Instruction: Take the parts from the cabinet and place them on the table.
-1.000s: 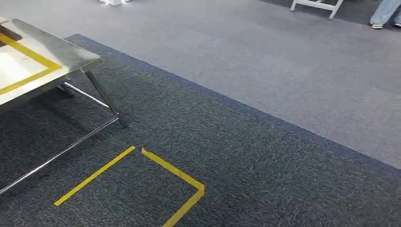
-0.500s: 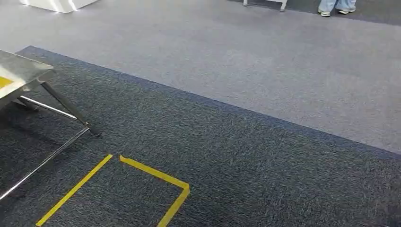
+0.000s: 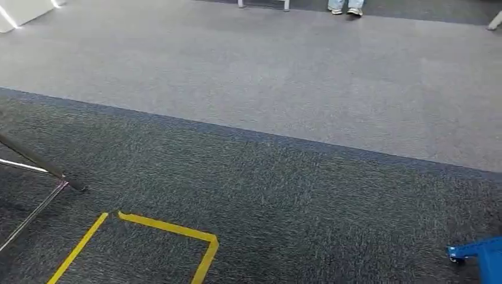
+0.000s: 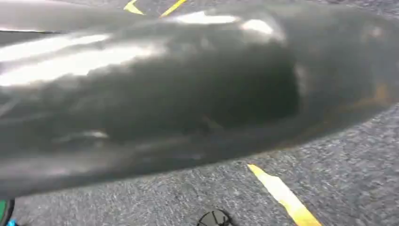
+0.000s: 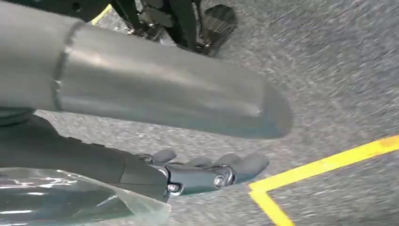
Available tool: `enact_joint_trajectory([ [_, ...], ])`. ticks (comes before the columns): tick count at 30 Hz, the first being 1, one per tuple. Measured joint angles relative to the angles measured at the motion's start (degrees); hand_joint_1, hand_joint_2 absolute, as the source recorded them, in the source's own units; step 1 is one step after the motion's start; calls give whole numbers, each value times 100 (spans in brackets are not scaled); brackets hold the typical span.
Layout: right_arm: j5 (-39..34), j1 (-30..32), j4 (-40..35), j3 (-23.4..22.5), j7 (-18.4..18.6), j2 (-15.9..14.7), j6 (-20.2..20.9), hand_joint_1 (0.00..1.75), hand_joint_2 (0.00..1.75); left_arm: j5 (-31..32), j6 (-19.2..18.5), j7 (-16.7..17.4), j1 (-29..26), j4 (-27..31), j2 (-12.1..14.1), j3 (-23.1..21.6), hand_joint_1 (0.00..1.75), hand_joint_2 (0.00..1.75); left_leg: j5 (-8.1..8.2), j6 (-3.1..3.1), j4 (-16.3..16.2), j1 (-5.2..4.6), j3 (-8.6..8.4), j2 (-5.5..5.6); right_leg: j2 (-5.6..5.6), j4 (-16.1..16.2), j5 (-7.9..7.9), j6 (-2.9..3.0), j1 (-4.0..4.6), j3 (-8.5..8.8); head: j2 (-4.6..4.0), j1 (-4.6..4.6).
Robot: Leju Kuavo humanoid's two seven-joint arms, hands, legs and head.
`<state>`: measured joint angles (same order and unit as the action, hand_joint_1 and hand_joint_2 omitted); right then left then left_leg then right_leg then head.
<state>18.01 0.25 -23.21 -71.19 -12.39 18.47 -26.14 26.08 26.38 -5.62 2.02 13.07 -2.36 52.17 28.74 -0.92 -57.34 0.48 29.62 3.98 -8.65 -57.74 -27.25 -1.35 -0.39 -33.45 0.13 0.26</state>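
Observation:
My right hand (image 5: 188, 174) hangs over the dark carpet with its dark fingers (image 5: 235, 165) stretched out under the thick grey thumb (image 5: 155, 99). A clear plastic bag (image 5: 70, 197) sits against the hand, off the floor, but is not held; its contents are hidden. My left hand (image 4: 188, 94) is a dark, glossy blur across the left wrist view, and how its fingers lie is unreadable. A metal leg and floor rail of the table (image 3: 35, 163) reach in at the left edge of the head view.
A yellow tape outline (image 3: 169, 228) marks the dark carpet near me, with lighter grey carpet beyond. A blue object (image 3: 482, 254) pokes in at the lower right. A person's feet (image 3: 345, 9) stand at the far edge, and a white object (image 3: 18, 12) sits far left.
The whole view has swung to the right. The tabletop has slid out on the left, leaving only its leg, and the blue object has come in at lower right.

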Motion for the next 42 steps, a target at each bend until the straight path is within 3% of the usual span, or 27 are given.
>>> enact_joint_trajectory([
  [2,0,2,-28,-44,2,-2,-2,0,0,28,-15,-6,30,0,-35,0,0,0,-50,-46,106,38,-50,-187,554,-314,-212,-22,26,-143,0,53],
  [3,0,-13,-55,-55,2,-2,0,0,0,28,-17,-4,20,0,-37,0,0,0,-48,-58,105,34,-47,-284,708,-722,-432,-54,20,-359,0,74],
  [5,2,-22,-63,-63,4,-2,2,0,0,28,-15,-4,-2,0,-37,4,0,0,-32,-68,100,23,-48,-480,809,-1505,-756,-110,-11,-761,0,68],
  [6,2,-16,-74,-68,4,-2,2,0,0,28,-17,-4,-1,0,-37,11,0,0,-24,-63,98,22,-48,-584,829,-1748,-784,-139,-29,-886,0,63],
  [8,4,-7,-87,-98,4,-2,11,0,0,33,-17,-4,16,0,-44,26,0,0,-1,-41,97,26,-65,-728,877,-1386,-481,-173,-59,-678,0,66],
  [9,20,-7,-94,-109,4,-2,59,0,0,87,-26,-4,27,0,-54,28,0,0,18,-16,95,32,-91,-798,932,-890,-229,-180,-76,-394,0,68],
  [10,46,-11,-94,-113,4,-4,131,0,0,163,-33,-4,38,0,-66,26,0,0,47,26,87,38,-133,-861,1106,-294,0,-181,-78,-42,0,70],
  [11,57,-29,-92,-116,4,-2,168,0,0,210,-35,-4,44,0,-57,22,0,0,71,64,85,12,-162,-913,1409,-45,-123,-171,-32,87,0,70],
  [12,55,-55,-87,-120,-4,-2,195,0,0,280,-42,-26,49,0,-50,17,0,0,107,112,49,-21,-151,-949,1333,-16,-78,-76,-38,137,0,65],
  [15,-33,-56,-41,-212,-31,-2,149,0,0,431,-182,-342,119,0,-74,-66,0,0,88,186,87,-7,-205,-1098,1163,-48,-74,33,0,55,0,63],
  [16,-55,-73,-24,-251,-28,7,109,0,0,468,-300,-490,149,0,-83,-83,0,0,142,234,68,22,-199,-1031,1101,-4,-36,96,-38,93,0,55],
  [18,-39,-121,44,-312,70,11,13,0,0,531,-383,-636,201,0,-136,-129,0,0,500,243,-438,44,0,-562,993,3,-19,155,-30,82,0,17],
  [20,-28,-177,142,-339,188,9,-31,0,0,511,-317,-605,192,-2,-177,-144,0,0,941,236,-1473,35,474,-465,822,3,-11,204,-5,68,0,21],
  [21,-26,-185,179,-358,201,4,-20,0,0,509,-263,-534,180,-4,-205,-144,0,0,1003,224,-1789,29,642,-463,729,2,-10,209,12,69,0,15],
  [22,-26,-185,208,-380,201,-2,7,0,0,509,-207,-448,165,-4,-227,-142,0,0,918,202,-1829,26,693,-461,627,-1,-8,211,26,77,0,20],
  [24,-28,-193,273,-413,214,-11,70,0,0,509,-144,-361,139,-4,-264,-140,0,0,405,116,-1197,2,476,-419,453,-4,-7,211,49,107,0,22],
  [25,-28,-203,304,-424,216,-13,98,0,0,509,-133,-356,133,-4,-275,-140,0,0,106,61,-691,-24,274,-311,375,-5,-6,210,55,129,0,15],
  [26,-28,-215,343,-439,216,-13,105,0,0,509,-129,-354,124,-4,-271,-140,0,0,-95,-13,-222,-49,109,31,321,3,-2,204,33,113,0,24],
  [27,-28,-251,370,-448,221,-15,109,0,0,511,-125,-345,118,-4,-275,-140,0,0,-60,-43,-120,-29,74,78,253,-35,-7,182,79,104,0,31],
  [31,-20,-244,424,-461,223,-39,161,0,0,490,-105,-330,136,-4,-291,-138,0,0,-67,-33,90,-28,-1,-125,19,31,71,21,50,-49,0,17],
  [32,-2,-247,435,-461,214,-57,241,0,0,439,-103,-394,140,0,-302,-129,0,0,-121,-32,181,-4,-42,-220,247,-58,-19,46,35,-58,0,20],
  [34,57,-276,470,-461,201,-96,409,0,0,387,-131,-606,118,0,-304,-70,0,0,-135,-64,208,-3,-37,-359,700,-781,-431,-21,26,-450,0,52],
  [36,129,-289,492,-461,142,-149,586,0,0,304,-258,-866,69,0,-306,-9,0,0,-112,-69,203,-11,-41,-571,817,-1645,-764,-109,-10,-876,0,41],
  [37,190,-284,503,-452,75,-187,718,0,0,232,-343,-963,65,0,-306,40,0,0,-105,-63,200,-11,-43,-655,832,-1751,-734,-145,-29,-931,0,46],
  [39,335,-261,531,-406,-44,-269,960,0,0,102,-442,-1034,94,0,-341,163,0,0,-79,-32,194,-1,-68,-797,900,-1134,-330,-196,-80,-588,0,46],
  [41,486,-272,540,-330,-221,-328,1126,0,0,41,-503,-1080,100,0,-378,256,0,0,-19,33,152,10,-108,-911,1195,-82,59,-229,-108,19,0,50],
  [42,542,-303,542,-284,-317,-341,1174,0,0,37,-522,-1099,100,0,-387,291,0,0,7,74,142,-26,-116,-959,1359,-35,-77,-164,-51,52,0,46],
])
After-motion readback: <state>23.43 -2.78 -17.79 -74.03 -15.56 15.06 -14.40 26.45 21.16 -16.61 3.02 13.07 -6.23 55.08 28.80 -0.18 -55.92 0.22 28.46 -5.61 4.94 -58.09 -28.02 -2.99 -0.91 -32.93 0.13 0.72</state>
